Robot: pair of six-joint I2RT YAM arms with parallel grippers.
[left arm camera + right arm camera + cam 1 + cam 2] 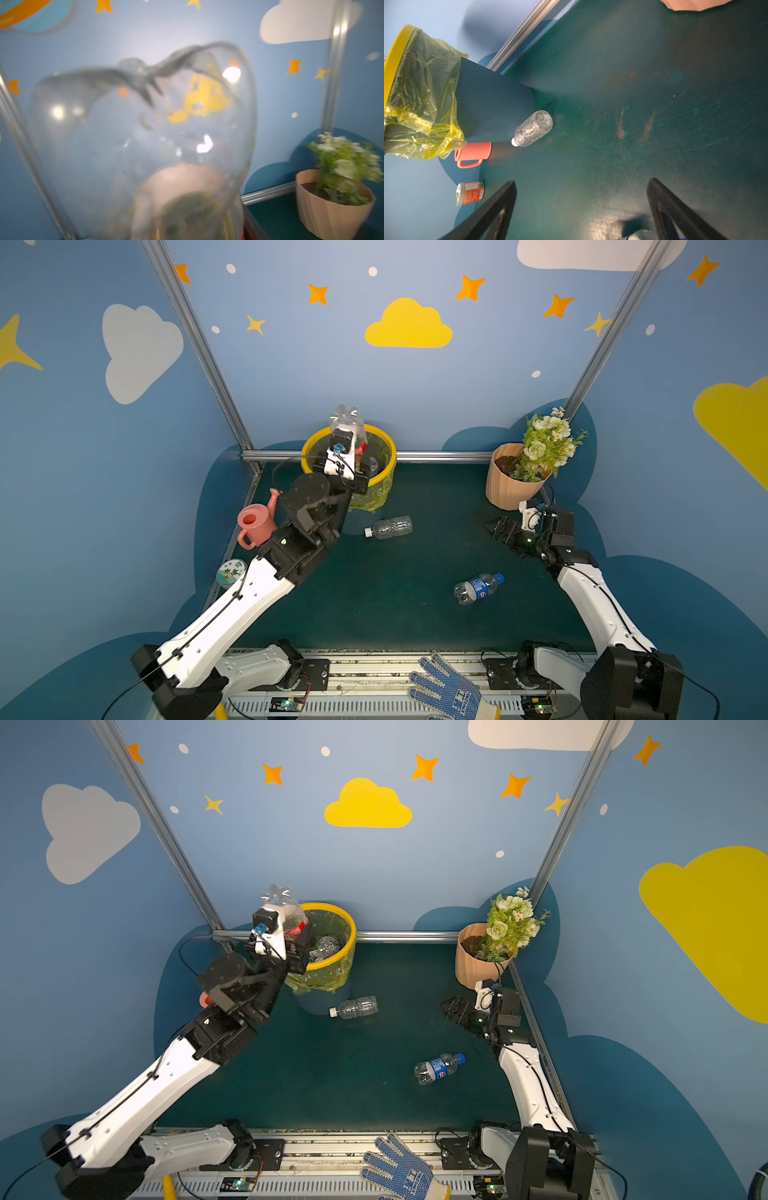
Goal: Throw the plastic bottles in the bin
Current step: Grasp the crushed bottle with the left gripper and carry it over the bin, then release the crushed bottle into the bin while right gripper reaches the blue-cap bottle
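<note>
A bottle (345, 418) is being gripped over the bin (391, 452) by the left end effector (356, 448); the right end effector (581, 186) is being held open, empty.

print on the blue-labelled bottle (478, 588) and the glove (449, 691) is unreadable.

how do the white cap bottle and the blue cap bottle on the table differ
The clear plastic bottle with a white cap is bare; the clear plastic bottle with a blue cap wears a blue-and-white label. The white-capped one lies by the foot of the yellow-rimmed blue-grey bin; the blue-capped one lies in the open, nearer the front. Their caps point opposite ways. Both are clear and lie on their sides on the dark green table.
</note>
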